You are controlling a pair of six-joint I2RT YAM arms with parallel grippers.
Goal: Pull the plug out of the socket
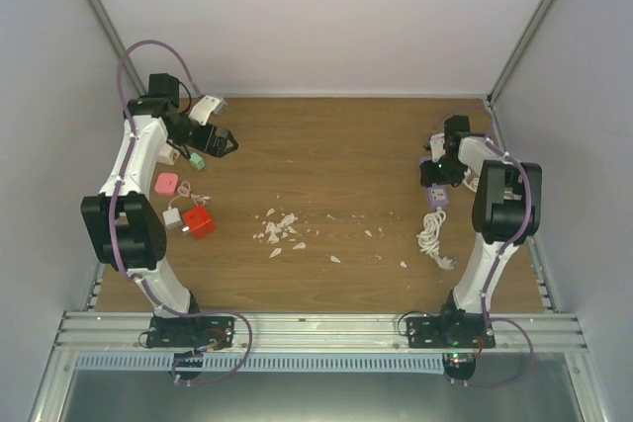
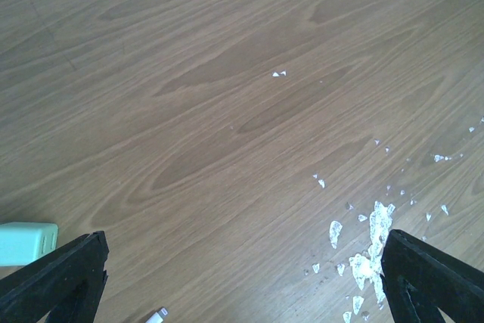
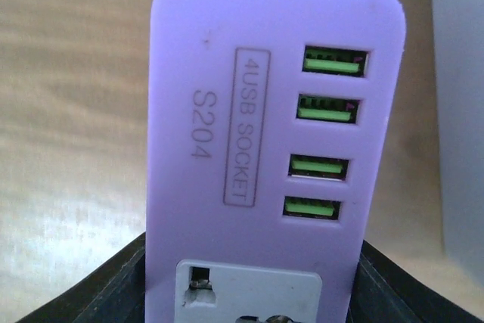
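Between the right gripper's fingers [image 3: 106, 300], which are matt black plastic, sits a socket block [image 3: 265, 73] of smooth, matt lilac plastic with lettering pressed into its skin. Its four USB ports [image 3: 333, 62] hold glossier bright green plastic tongues. Level with the fingers, an inset panel [image 3: 249, 285] is dull off-white plastic.

Beyond the left gripper's fingers [image 2: 60, 281], also matt black plastic with a faintly ridged face, the table [image 2: 227, 111] is smooth wood-grain board with a soft satin sheen. Thin white flakes [image 2: 378, 225], papery or chalky, lie just by one finger. A pale mint block [image 2: 26, 241] of smooth plastic lies beside the other.
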